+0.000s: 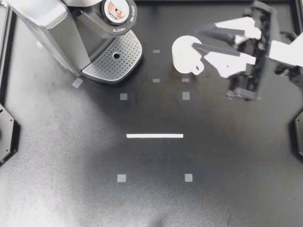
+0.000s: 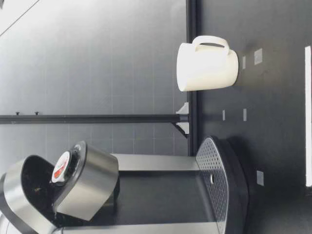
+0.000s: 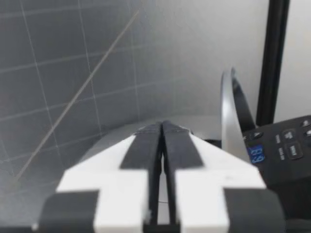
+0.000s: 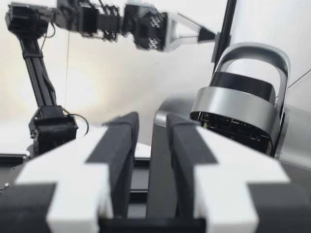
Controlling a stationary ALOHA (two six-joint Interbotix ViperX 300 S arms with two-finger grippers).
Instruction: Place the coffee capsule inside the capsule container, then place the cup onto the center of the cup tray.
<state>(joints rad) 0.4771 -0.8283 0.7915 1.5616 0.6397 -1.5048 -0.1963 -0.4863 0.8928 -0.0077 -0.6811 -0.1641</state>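
Closest to the overhead camera, right gripper [image 1: 195, 39]: fingers spread, grasping nothing, one fingertip over the mouth of the white cup [image 1: 182, 56], the other just outside its rim. No finger visible at the cup from table height, so probably hovering above it rather than reaching inside. Cup upright on the bare table, well apart from the coffee machine [image 1: 52, 28], on the right arm's side of it, handle turned away from the machine; nothing seen inside the cup. Atop the coffee machine, lid tipped open, coffee capsule [image 1: 116, 9] seated in the capsule container [image 1: 131, 19], so first step judged done. Lid-closing step now in hand, cup not yet being grasped. At the foot of the machine, perforated cup tray [image 1: 102, 66] with nothing on it. Next: close the machine's lid with the left gripper, cup staying where it is. Left gripper [image 3: 162, 127] clenched on nothing, high up near the machine's open lid.
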